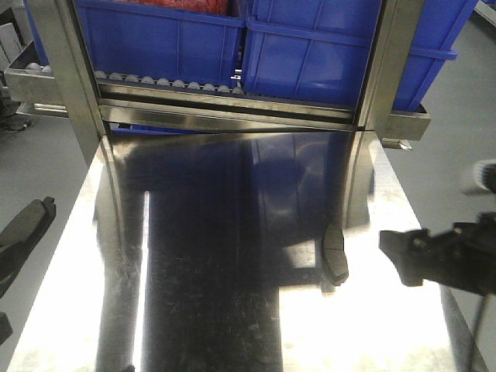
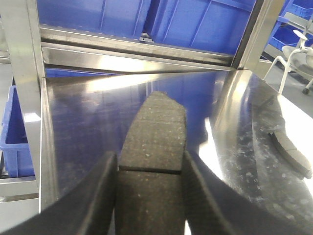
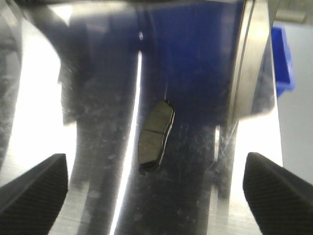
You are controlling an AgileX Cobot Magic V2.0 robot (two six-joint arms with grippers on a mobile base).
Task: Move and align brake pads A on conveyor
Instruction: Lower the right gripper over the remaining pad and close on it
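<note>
Left hand (image 2: 149,164) is gripping one brake pad (image 2: 154,122), right hand (image 3: 154,191) hangs wide open over another pad (image 3: 155,137) on the bench (image 3: 44,98).

Setting: industrial workshop or parts-handling station. Evidence: blue plastic storage bins (image 1: 163,39) on a roller rack (image 1: 170,82) framed by steel uprights (image 1: 70,85). Polished stainless steel table (image 1: 387,325) below, with a brake pad (image 1: 335,252) lying on it. Bare grey floor (image 1: 457,116) alongside.
</note>
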